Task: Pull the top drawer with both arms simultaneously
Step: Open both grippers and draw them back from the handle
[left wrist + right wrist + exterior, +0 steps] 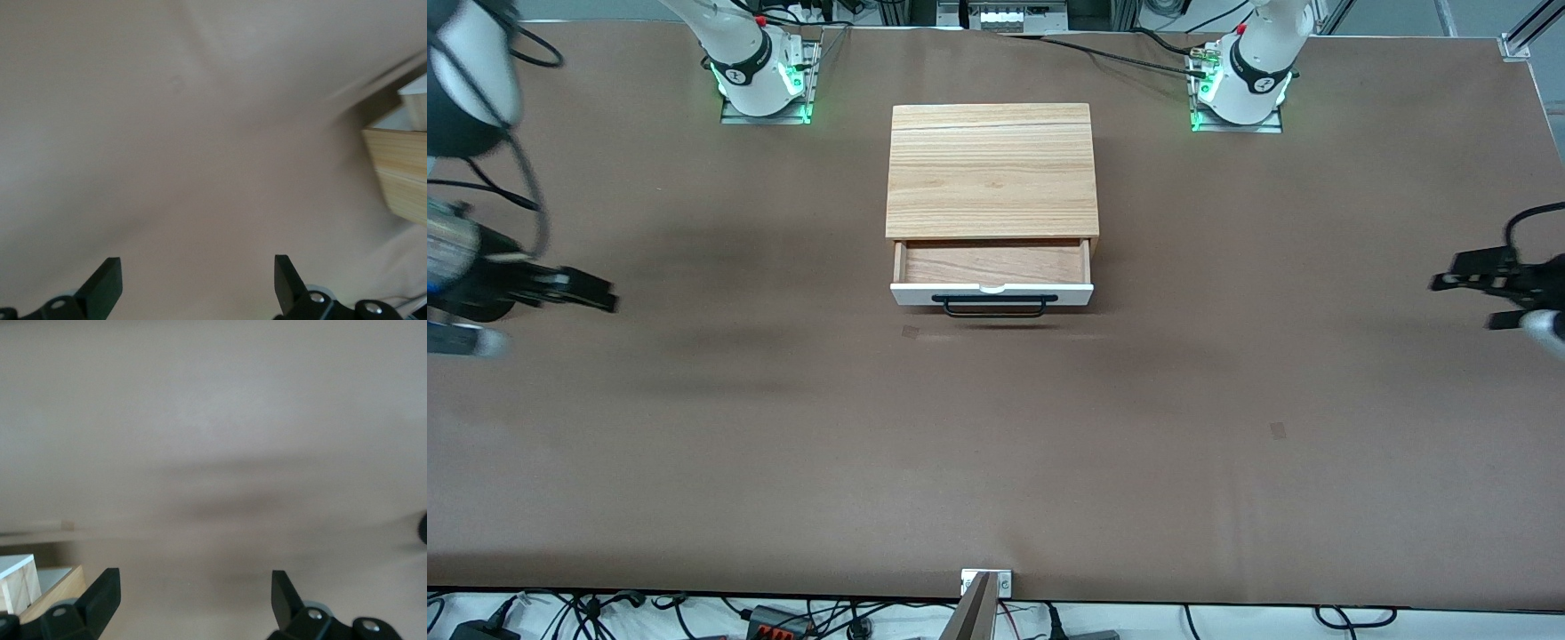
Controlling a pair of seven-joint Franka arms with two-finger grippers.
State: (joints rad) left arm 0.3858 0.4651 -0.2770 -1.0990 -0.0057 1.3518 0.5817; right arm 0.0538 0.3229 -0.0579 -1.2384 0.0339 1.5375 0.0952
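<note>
The top drawer (992, 265) is a shallow light-wood tray, pulled partly out of the wooden cabinet (992, 173). Its white front panel (911, 294) carries a black bar handle (994, 308) and faces the front camera. My right gripper (596, 298) is open and empty above the table toward the right arm's end, well clear of the drawer. My left gripper (1463, 298) is open and empty above the table toward the left arm's end. The left wrist view shows open fingers (107, 280) over bare table and the cabinet's edge (403, 173). The right wrist view shows open fingers (105, 587) and the drawer's corner (17, 583).
The brown table (996, 462) spreads wide around the cabinet. The arm bases (760, 76) stand on it at the edge farthest from the front camera. A small metal bracket (985, 582) sits at the table's near edge, with cables under it.
</note>
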